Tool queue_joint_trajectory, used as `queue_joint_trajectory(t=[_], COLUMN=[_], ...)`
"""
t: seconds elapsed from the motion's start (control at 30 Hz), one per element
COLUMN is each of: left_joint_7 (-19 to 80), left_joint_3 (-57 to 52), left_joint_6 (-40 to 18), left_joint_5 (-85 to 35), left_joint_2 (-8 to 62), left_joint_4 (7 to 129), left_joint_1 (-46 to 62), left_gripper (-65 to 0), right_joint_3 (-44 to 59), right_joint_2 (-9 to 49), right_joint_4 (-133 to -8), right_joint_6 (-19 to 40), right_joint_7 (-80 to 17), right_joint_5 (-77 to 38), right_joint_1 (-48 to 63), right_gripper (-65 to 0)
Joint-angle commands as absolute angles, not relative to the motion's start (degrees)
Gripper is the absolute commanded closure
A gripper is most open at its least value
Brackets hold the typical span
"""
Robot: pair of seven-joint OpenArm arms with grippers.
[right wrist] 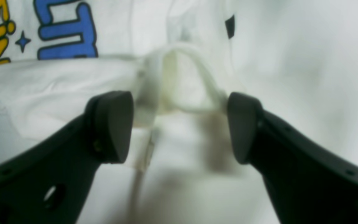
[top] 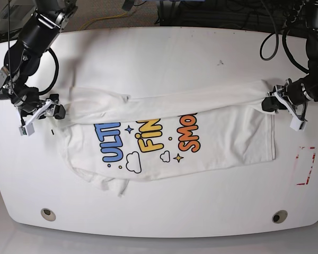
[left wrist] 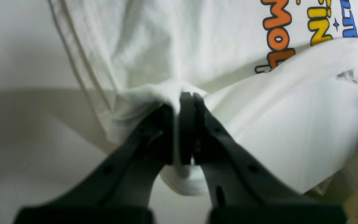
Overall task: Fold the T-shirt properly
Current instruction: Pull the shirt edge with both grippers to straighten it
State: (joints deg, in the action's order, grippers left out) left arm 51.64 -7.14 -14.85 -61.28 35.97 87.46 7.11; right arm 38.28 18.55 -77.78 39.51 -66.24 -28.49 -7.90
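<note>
1. The T-shirt [top: 201, 143] lies print-up mid-table, its far long edge turned over toward the print; the near hem lies flat and a sleeve bunches at the near corner on the view's left.
2. The left pincer [left wrist: 186, 96], at the shirt's end on the base view's right, is pressed together on a bunch of white cloth — probably to keep that end of the fold taut.
3. The right pincer [right wrist: 179, 124], at the shirt's other end, stands spread, a loop of cloth lying between its pads and not clamped — I judge that corner is set down.
4. The table [top: 164, 58] is white and glossy, with a small dark speck beyond the shirt; past its far edge run cables [top: 103, 21].
</note>
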Motion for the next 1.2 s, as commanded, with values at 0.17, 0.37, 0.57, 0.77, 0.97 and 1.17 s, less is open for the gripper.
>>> queue_joint_trajectory(t=[0.17, 0.37, 0.57, 0.77, 0.97, 1.17], left_joint_7=[50.95, 50.95, 50.86, 50.86, 50.86, 50.86], left_joint_3=[-7.69, -7.69, -7.69, -7.69, -7.69, -7.69], left_joint_6=[-15.08, -15.08, -15.08, -15.08, -15.08, -15.08], left_joint_5=[-61.85, -61.85, -61.85, -61.85, -61.85, -61.85], left_joint_2=[35.65, 35.65, 35.65, 35.65, 35.74, 35.74], left_joint_4=[87.96, 87.96, 87.96, 87.96, 87.96, 87.96], left_joint_1=[6.37, 6.46, 6.46, 6.37, 5.23, 5.05], left_gripper=[-0.4, -0.4, -0.4, -0.4, -0.4, -0.4], right_joint_3=[45.23, 45.14, 44.97, 43.38, 42.24, 42.24], right_joint_2=[16.92, 14.55, 10.95, 9.89, 9.8, 9.71], right_joint_4=[-85.93, -85.76, -85.76, -81.27, -78.11, -78.46], right_joint_6=[39.96, 39.78, 39.69, 39.43, 39.43, 39.78], right_joint_7=[-70.99, -70.9, -70.9, -70.29, -67.91, -67.91], right_joint_5=[-35.82, -41.71, -41.63, -40.13, -38.11, -38.55], right_joint_1=[-1.63, 2.07, 1.71, -1.8, -3.65, -3.82], right_gripper=[-45.8, -45.8, -45.8, -45.8, -31.1, 0.0])
